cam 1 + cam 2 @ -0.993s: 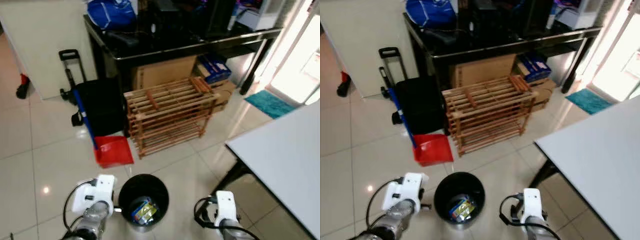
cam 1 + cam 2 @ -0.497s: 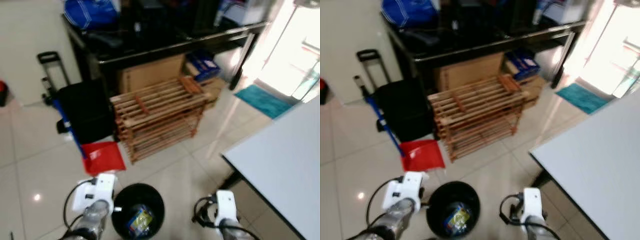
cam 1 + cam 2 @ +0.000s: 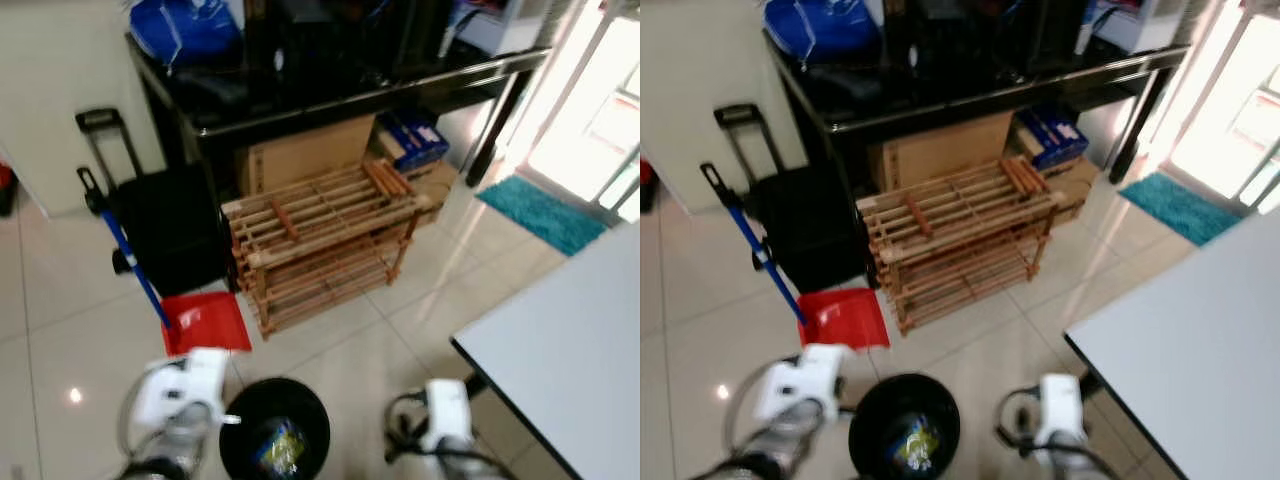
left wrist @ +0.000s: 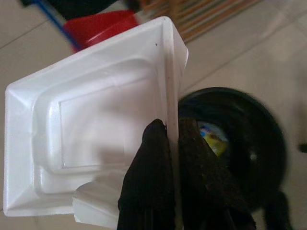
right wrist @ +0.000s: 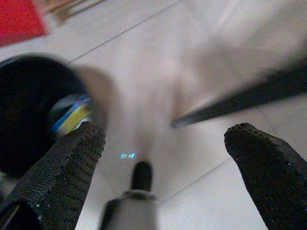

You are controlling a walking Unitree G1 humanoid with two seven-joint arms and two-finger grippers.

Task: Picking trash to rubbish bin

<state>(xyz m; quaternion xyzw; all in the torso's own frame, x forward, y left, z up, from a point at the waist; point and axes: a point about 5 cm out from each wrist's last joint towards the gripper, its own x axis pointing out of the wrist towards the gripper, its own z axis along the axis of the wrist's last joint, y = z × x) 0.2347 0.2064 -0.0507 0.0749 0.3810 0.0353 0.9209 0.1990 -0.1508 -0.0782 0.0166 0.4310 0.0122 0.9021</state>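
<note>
On the pale tiled floor (image 3: 60,330), just before the robot, stands a round black rubbish bin (image 3: 275,440) with a yellow-and-blue wrapper (image 3: 280,447) lying inside it. The left gripper (image 4: 170,143) is clenched on the rim of a white foam tray (image 4: 96,129), its two black fingers (image 4: 148,182) pinching the tray's edge; the tray hangs beside the bin's left rim, above the floor and not over the opening. The right gripper (image 5: 163,158) has its fingers (image 5: 57,167) spread wide apart with nothing between them, low over the floor at the bin's right side, close to a dark table leg (image 5: 249,96).

Beyond the bin a red dustpan (image 3: 206,322) with a blue handle lies on the tiles, touching the foot of a slatted wooden rack (image 3: 320,240). Left of the rack stands a black wheeled case (image 3: 165,225) with a pull handle. Behind them a black glossy table (image 3: 350,80) carries a blue bag (image 3: 185,25) at its left end, with a brown cardboard box (image 3: 305,150) under it. A teal mat (image 3: 545,210) lies toward the bright doorway, and the corner of a white table (image 3: 570,350) juts in at the robot's right.
</note>
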